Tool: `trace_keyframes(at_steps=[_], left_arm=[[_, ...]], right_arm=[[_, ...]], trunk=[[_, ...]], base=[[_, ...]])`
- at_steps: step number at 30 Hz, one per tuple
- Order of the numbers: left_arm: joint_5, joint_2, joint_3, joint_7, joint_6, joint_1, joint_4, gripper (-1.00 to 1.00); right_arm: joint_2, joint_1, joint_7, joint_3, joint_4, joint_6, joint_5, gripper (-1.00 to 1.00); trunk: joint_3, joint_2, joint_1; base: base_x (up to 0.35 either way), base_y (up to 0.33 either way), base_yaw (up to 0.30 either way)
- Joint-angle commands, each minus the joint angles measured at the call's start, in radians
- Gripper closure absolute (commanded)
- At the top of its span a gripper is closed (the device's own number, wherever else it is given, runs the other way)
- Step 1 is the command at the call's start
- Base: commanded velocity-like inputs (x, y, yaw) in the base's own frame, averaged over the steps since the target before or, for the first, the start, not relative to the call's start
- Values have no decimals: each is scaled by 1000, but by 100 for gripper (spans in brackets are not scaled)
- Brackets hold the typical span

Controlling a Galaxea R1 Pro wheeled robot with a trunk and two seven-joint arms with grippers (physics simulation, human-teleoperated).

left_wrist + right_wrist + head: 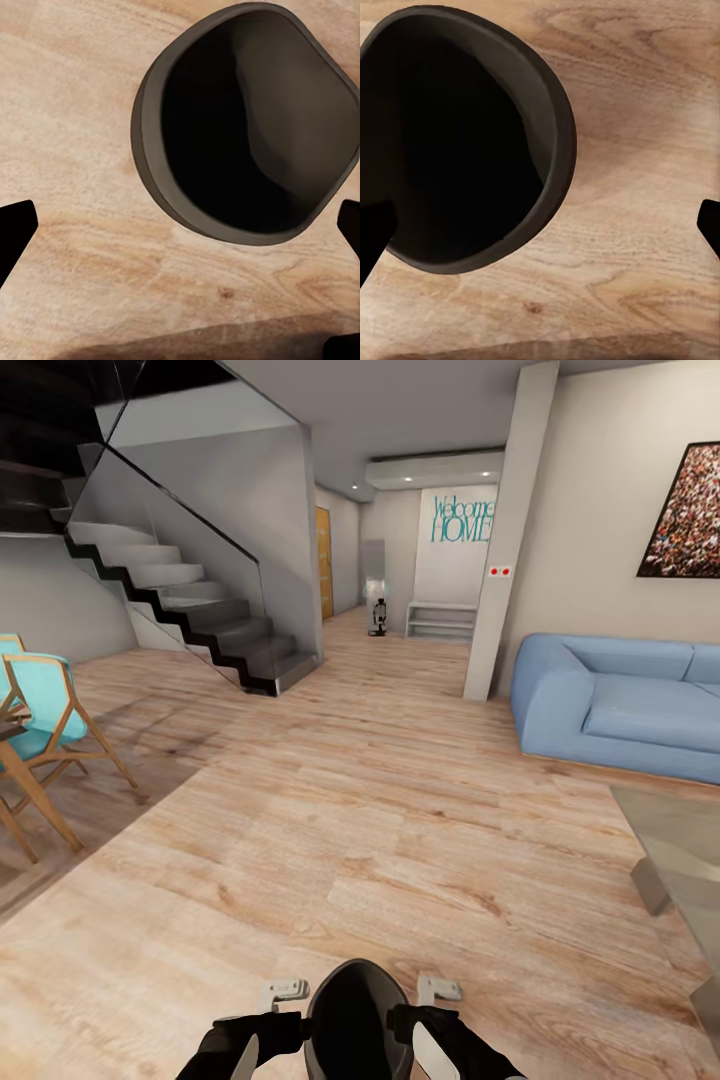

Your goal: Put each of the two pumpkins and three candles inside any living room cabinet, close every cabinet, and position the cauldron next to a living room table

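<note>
The cauldron, a round matte black pot with a wide mouth, shows at the bottom middle of the head view, flanked closely by both black arms. My left gripper is open, its dark fingertips spread wide, with the cauldron just ahead of them over the wooden floor. On the other side, my right gripper is open as well, and one of its fingers overlaps the rim of the cauldron. The table, with its glossy grey top and an angled metal leg, shows at the right edge.
A blue sofa stands at the right beyond the table. At the left are a teal chair with wooden legs and a dark staircase. A white pillar rises mid-room, and a hallway runs behind it. Wooden floor stretches ahead.
</note>
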State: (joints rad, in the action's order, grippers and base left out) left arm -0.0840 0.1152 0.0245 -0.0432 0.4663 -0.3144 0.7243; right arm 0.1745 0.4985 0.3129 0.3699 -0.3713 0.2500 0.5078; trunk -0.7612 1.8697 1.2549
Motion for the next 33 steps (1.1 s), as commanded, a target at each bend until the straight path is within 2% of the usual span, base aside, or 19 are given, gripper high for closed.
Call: trace_keyframes(at_steps=[1, 22, 33], left_arm=[[0, 0, 0, 0, 0, 0, 0, -100], [-2, 8, -1, 5, 6, -17, 1, -100], [-3, 8, -2, 6, 7, -63, -2, -100]], right_arm=[[0, 0, 0, 0, 0, 0, 0, -100], [0, 1, 4, 14, -3, 0, -1, -100], [0, 7, 8, 11, -15, 11, 0, -100]], trunk=[[-3, 7, 4], [-69, 154, 84], [-103, 231, 127]], base=[[0, 0, 0], [0, 0, 0], [0, 0, 0]])
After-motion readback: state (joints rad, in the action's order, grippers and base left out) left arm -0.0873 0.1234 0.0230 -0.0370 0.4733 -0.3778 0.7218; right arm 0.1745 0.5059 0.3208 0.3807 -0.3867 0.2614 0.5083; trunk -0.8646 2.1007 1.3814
